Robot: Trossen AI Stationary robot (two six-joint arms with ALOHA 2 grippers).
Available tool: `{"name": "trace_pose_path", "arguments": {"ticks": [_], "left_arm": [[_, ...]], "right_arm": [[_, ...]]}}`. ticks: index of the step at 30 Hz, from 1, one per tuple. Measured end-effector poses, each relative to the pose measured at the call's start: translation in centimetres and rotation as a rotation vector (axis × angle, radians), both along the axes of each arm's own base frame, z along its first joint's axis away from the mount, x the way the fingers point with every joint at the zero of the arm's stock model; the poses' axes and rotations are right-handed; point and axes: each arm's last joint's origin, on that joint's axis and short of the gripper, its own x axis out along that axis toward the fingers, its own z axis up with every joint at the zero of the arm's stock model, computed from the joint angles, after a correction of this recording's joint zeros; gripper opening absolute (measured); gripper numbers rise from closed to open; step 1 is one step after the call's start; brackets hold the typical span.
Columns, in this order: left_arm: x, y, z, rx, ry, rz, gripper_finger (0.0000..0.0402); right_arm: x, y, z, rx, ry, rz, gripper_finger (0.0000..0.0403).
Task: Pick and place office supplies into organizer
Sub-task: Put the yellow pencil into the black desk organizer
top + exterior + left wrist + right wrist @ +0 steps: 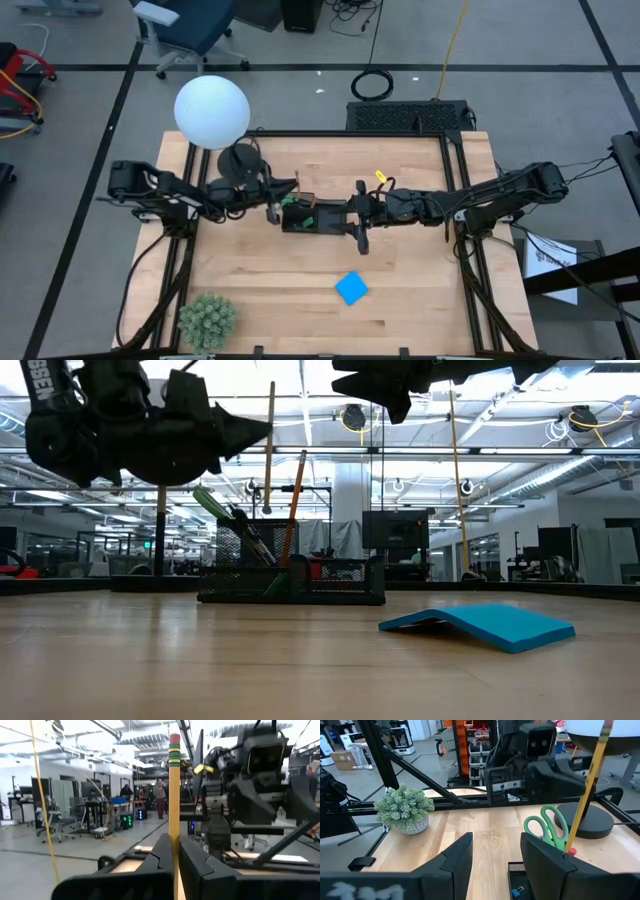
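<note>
My left gripper hovers at the left end of the black organizer and is shut on a yellow pencil that stands upright with its red eraser on top. Green-handled scissors stand in the organizer with their handles up. An orange pencil leans inside it. The blue pad lies on the table nearer the front edge, one edge raised. My right gripper is open and hangs above the organizer's right end, holding nothing. My left gripper pinches the pencil's shaft between its two fingers, around mid-length. The fingers come about level from the table's left and lie across the pencil. The pencil stands upright, clear of the table. Its lower end hangs by the top of the organizer's taller section.
A white globe lamp on a round black base stands just behind my left gripper. A spiky green plant ball sits at the near left corner. Bare wood lies around the blue pad. People stand far off in the room.
</note>
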Motion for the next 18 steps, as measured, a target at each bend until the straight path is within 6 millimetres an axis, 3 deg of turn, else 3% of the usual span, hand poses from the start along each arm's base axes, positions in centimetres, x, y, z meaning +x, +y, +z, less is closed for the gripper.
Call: {"name": "trace_pose_path", "arguments": {"ticks": [18], "left_arm": [[1.0, 0.4, -3.4, -0.055, 0.115, -0.006, 0.0000]], "right_arm": [[0.0, 0.0, 0.0, -0.019, 0.001, 0.003, 0.0155]]}}
